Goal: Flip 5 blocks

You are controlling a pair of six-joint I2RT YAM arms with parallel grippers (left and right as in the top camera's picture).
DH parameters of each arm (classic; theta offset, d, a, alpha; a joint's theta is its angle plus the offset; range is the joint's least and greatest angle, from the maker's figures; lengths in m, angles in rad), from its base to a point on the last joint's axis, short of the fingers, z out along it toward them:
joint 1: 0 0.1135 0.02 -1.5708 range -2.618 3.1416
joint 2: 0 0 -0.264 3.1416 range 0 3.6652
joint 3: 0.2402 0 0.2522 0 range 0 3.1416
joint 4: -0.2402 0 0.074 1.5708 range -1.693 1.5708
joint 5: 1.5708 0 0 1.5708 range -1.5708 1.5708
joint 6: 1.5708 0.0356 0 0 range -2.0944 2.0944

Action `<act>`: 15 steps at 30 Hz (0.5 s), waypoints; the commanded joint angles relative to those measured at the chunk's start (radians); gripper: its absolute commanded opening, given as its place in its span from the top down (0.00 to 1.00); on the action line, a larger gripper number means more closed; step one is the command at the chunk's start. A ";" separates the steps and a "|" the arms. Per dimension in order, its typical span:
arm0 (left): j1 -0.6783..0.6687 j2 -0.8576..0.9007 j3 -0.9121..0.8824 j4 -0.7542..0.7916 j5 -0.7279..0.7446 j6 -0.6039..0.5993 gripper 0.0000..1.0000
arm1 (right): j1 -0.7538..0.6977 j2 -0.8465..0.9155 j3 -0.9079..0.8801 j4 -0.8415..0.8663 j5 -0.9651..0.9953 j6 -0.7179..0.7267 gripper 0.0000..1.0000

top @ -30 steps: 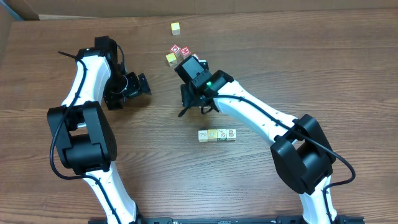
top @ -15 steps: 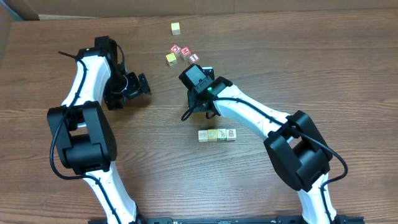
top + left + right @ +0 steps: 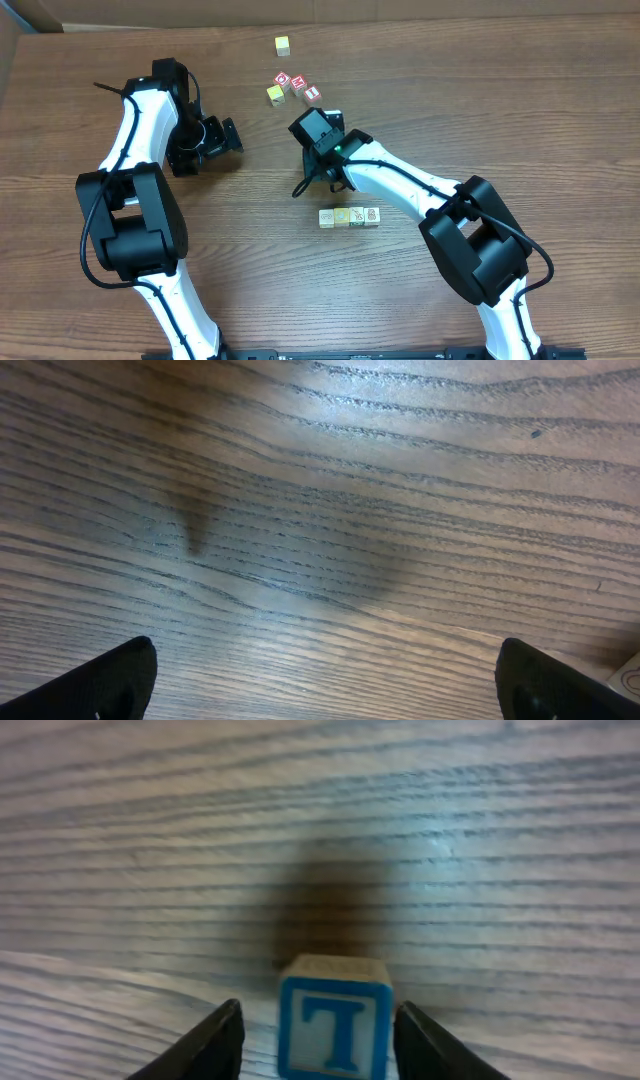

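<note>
A block [image 3: 335, 1018] with a blue letter T on a white face and a pale wood top stands on the table between the fingers of my right gripper [image 3: 318, 1045]. The jaws stand open around it, with a gap showing on the left side. In the overhead view the right gripper [image 3: 320, 170] covers this block. Four cream blocks [image 3: 349, 216] lie in a row just in front of it. My left gripper [image 3: 235, 135] hovers open over bare wood at the left, its fingertips [image 3: 110, 680] far apart with nothing between them.
At the back lie a yellow cube [image 3: 275, 94] and red-and-white letter cubes [image 3: 298, 85] in a small group. A lone yellow-topped cube [image 3: 283, 44] sits further back. The right arm [image 3: 410, 185] stretches diagonally across the table's middle.
My right wrist has moved away from the back group of cubes toward the row of four, uncovering a red-and-white cube. Its jaws have narrowed. The left arm has not moved.
</note>
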 commanded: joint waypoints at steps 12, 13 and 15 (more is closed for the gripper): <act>-0.001 -0.022 0.010 0.000 -0.003 -0.001 0.00 | 0.010 -0.092 0.061 -0.106 0.055 0.003 0.70; -0.001 -0.022 0.010 0.000 -0.004 -0.001 0.00 | 0.017 -0.119 0.061 -0.117 0.051 0.003 0.70; -0.001 -0.022 0.010 0.000 -0.003 -0.001 0.00 | 0.035 -0.166 0.061 -0.132 0.034 0.003 0.71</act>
